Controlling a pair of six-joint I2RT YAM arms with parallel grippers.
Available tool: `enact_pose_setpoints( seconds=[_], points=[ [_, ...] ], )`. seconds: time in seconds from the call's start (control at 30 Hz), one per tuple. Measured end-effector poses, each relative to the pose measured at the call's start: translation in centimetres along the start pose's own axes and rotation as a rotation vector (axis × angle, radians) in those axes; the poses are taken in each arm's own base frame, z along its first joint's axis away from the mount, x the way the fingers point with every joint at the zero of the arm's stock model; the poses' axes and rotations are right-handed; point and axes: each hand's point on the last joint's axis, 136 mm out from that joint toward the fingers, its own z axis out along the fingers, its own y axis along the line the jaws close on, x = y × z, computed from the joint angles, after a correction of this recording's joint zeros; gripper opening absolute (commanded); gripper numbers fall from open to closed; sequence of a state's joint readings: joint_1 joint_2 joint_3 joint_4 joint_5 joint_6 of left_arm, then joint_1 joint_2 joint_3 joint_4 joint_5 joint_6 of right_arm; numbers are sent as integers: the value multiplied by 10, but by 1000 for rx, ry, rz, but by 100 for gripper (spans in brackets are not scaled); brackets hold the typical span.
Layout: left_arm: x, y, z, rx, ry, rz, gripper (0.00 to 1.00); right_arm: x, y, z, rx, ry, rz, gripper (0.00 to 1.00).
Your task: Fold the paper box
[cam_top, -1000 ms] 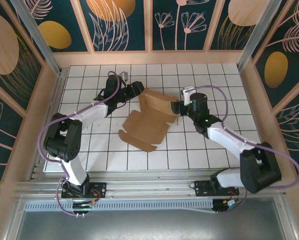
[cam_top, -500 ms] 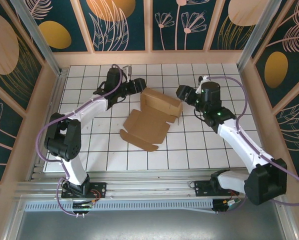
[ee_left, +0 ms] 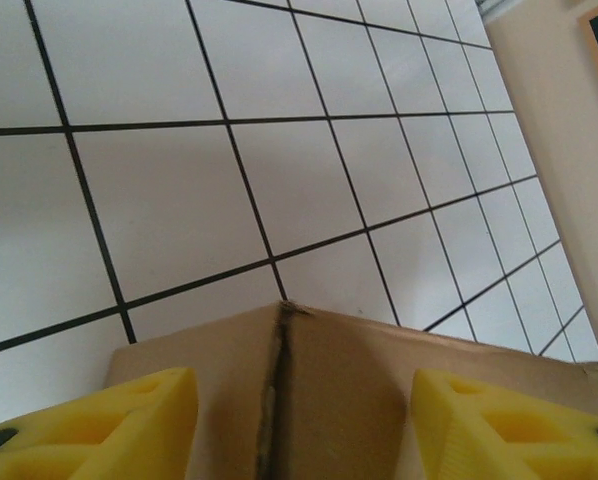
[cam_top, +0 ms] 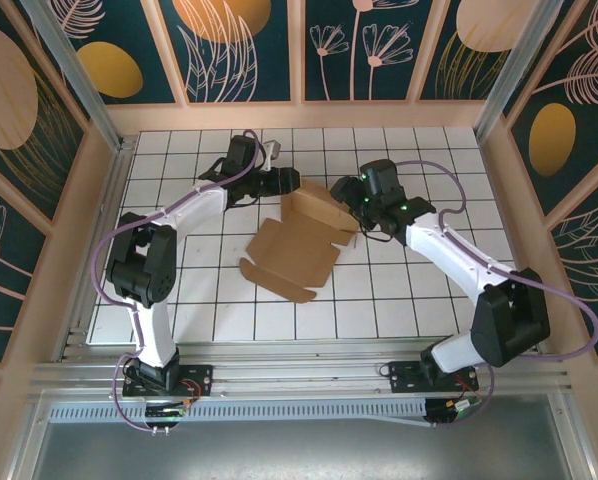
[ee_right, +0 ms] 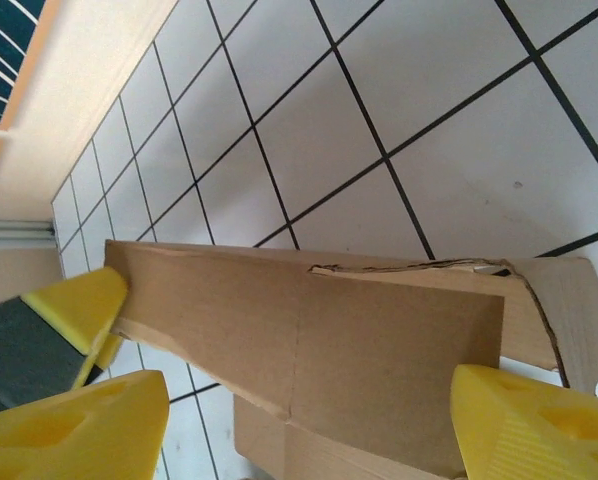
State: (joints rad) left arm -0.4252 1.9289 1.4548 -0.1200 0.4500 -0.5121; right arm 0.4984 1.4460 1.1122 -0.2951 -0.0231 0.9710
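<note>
The left pincer point(cam_top: 287, 183) and right pincer point(cam_top: 343, 190), both agape and empty, we have brought astride the box point(cam_top: 294, 250) wall, upper centre, ready to fold.

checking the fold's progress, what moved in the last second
The right jaws stayed close to the paper box, shifting a little and turning at its far right corner; the left jaws slid right to its left end. Both open astride the raised wall. Box stayed put.

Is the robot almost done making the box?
Not yet, only partway. Done: the far end of the paper box stands up as a wall. In hand: left jaws and right jaws, both open, flank that raised part from opposite sides. To do: the near panel and its flaps lie flat on the table.
</note>
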Motion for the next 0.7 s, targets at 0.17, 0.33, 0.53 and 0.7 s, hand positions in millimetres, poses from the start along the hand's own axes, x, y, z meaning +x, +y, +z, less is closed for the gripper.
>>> enact_pose_setpoints(
  seconds=[0.17, 0.33, 0.53, 0.7],
  points=[
    [3, 0, 1, 6, 6, 1, 55, -3, 5, 5, -22, -12, 36, 69],
    [3, -1, 1, 11, 6, 4, 55, -6, 8, 14, -37, -26, 82, 70],
    [4, -1, 1, 13, 8, 4, 55, -14, 8, 17, 16, -69, 84, 77],
    [4, -1, 2, 13, 8, 4, 54, -17, -7, 13, 110, -96, 67, 80]
  ],
)
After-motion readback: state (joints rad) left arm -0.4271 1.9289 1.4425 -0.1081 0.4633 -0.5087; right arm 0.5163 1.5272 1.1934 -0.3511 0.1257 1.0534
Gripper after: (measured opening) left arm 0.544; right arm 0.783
